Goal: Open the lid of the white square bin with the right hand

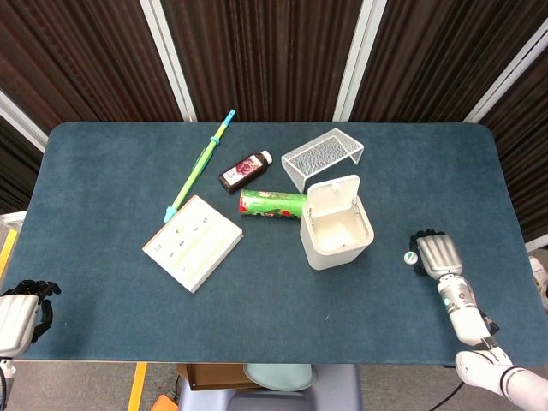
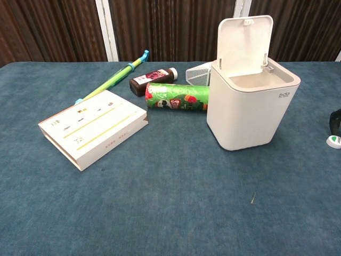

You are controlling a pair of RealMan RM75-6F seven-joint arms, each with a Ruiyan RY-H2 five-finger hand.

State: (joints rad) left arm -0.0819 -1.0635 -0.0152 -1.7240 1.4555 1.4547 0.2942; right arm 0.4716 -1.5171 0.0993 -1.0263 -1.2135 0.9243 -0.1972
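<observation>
The white square bin (image 1: 341, 244) stands right of the table's middle. Its lid (image 1: 333, 194) is tipped up at the back and the inside shows empty. The chest view shows the bin (image 2: 250, 112) with the lid (image 2: 244, 42) upright. My right hand (image 1: 437, 254) rests low over the table to the right of the bin, well apart from it and holding nothing. Only a dark sliver of the right hand (image 2: 335, 121) shows at the chest view's right edge. My left hand (image 1: 21, 312) sits at the front left corner, empty.
A small white and green cap (image 1: 410, 255) lies just left of the right hand. A green can (image 1: 272, 205), a dark bottle (image 1: 245, 170), a wire mesh stand (image 1: 323, 156), a white box (image 1: 193, 242) and a green-blue stick (image 1: 200, 163) lie left of and behind the bin.
</observation>
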